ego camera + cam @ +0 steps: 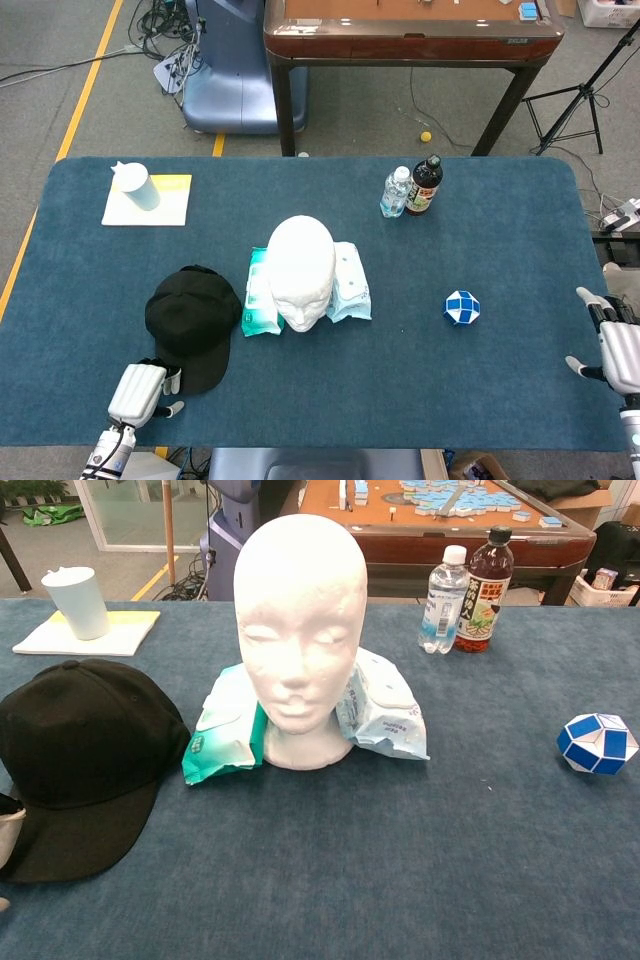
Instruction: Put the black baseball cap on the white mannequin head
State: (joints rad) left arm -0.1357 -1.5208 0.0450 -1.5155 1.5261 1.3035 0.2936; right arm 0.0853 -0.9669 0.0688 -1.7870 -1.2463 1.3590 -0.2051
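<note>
The black baseball cap (189, 322) lies flat on the blue table, brim toward me, left of the white mannequin head (301, 268). That head stands upright at the table's middle, bare. In the chest view the cap (78, 748) and mannequin head (299, 630) show side by side. My left hand (142, 391) sits at the near edge, its fingertips right at the brim's left corner and its thumb held apart, holding nothing. Only a sliver of the left hand (7, 832) shows in the chest view. My right hand (620, 348) hovers at the far right edge with its fingers spread, empty.
Two wet-wipe packs (262, 292) lean against the mannequin's base. Behind it stand a water bottle (396, 192) and a dark drink bottle (425, 185). A blue-white puzzle ball (462, 307) lies to the right. A cup (134, 184) stands on a pad at the far left.
</note>
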